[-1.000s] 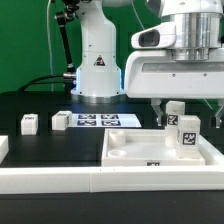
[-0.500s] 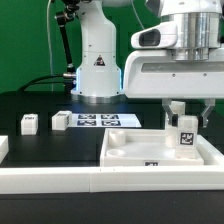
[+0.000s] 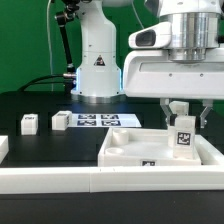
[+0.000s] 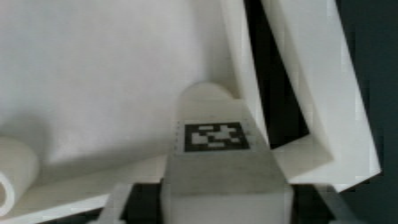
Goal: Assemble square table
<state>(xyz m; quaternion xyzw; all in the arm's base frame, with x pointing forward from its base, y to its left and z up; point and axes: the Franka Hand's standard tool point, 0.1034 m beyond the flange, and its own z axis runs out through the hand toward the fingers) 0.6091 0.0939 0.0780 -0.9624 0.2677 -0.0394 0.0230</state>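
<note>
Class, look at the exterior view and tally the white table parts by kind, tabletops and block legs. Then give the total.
Tabletop: 1
Block legs: 4
Total: 5

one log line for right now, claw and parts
claw: shut on leg | leg: upright inside tabletop rim | spare legs: two loose near marker board
</note>
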